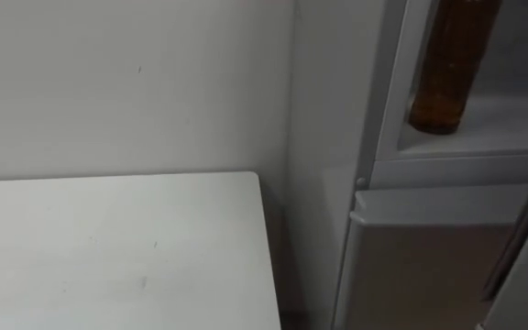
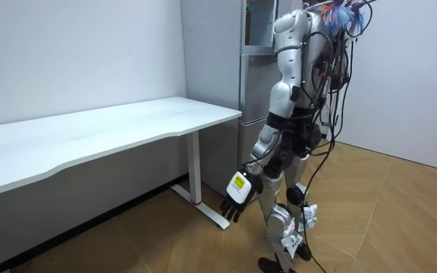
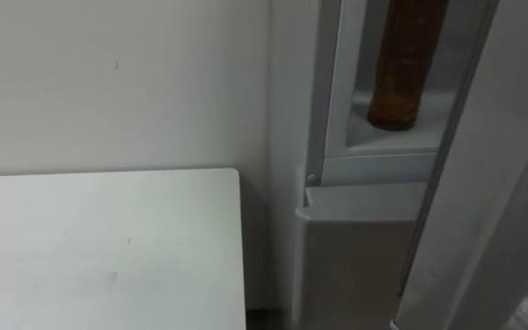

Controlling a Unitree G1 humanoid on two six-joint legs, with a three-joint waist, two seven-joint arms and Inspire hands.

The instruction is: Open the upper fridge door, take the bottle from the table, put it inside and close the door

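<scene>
A brown bottle (image 1: 447,69) stands upright on the white shelf (image 1: 511,124) of the open upper fridge compartment, and no hand touches it. Its top runs out of the picture. The bottle (image 3: 403,64) sits close to the shelf's front left corner. In the room view I stand facing the fridge (image 2: 253,83). My left hand (image 2: 236,199) hangs low beside my leg, with relaxed fingers and nothing in it.
The open upper door's edge (image 3: 484,183) crosses the right side of the eye views. The lower fridge door (image 1: 420,266) is closed. A white table (image 1: 108,257) stands against the wall just left of the fridge, with a narrow gap between them.
</scene>
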